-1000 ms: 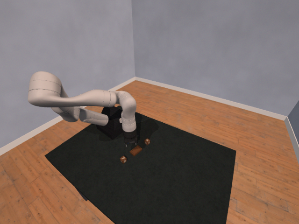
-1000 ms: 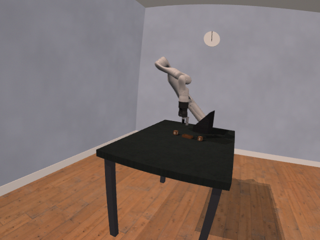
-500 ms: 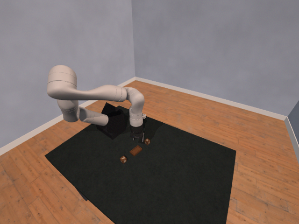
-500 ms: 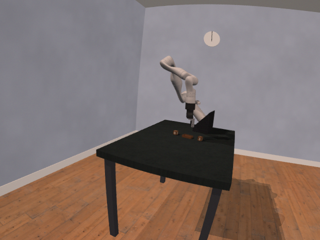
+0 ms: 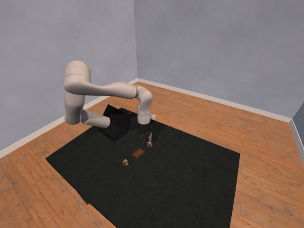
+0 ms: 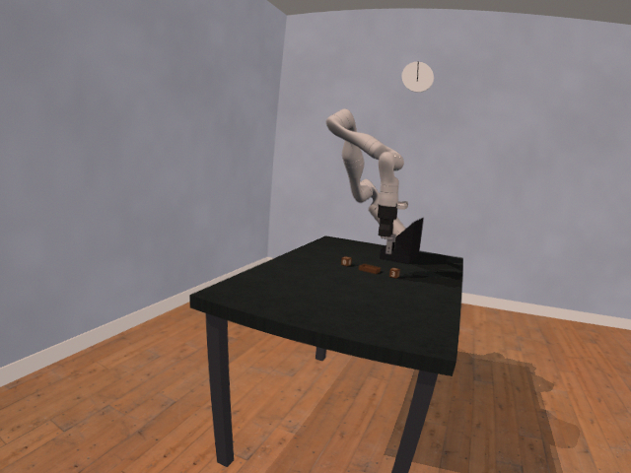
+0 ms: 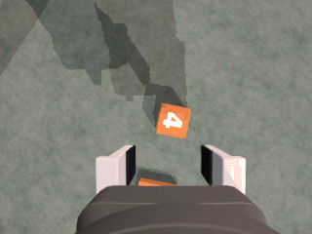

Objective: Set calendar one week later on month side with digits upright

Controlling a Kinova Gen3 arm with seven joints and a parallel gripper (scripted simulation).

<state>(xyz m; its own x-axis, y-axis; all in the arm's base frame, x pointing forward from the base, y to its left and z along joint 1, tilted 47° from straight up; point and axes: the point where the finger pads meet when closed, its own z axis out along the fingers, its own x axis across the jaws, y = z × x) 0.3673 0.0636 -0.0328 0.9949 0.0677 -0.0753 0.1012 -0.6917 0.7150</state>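
A small orange-brown tray (image 5: pixel 137 153) lies flat and empty on the black table top. It also shows in the exterior view (image 6: pixel 369 268). One digit cube (image 5: pixel 149 144) stands on the table beside the tray. In the wrist view it shows a white 4 on top (image 7: pixel 173 121), and in the exterior view it shows a 3 on its side (image 6: pixel 394 272). The second cube (image 5: pixel 125 162) stands on the table on the tray's other side, also visible in the exterior view (image 6: pixel 346 261). My gripper (image 7: pixel 168 159) is open and empty, pointing down just above the table. The 4 cube lies ahead of the fingers, not between them. An orange edge (image 7: pixel 156 182) peeks out under the gripper.
A black wedge-shaped block (image 5: pixel 115 125) stands at the arm's base, close behind the gripper, and shows in the exterior view (image 6: pixel 410 241). A round wall clock (image 6: pixel 417 76) hangs behind.
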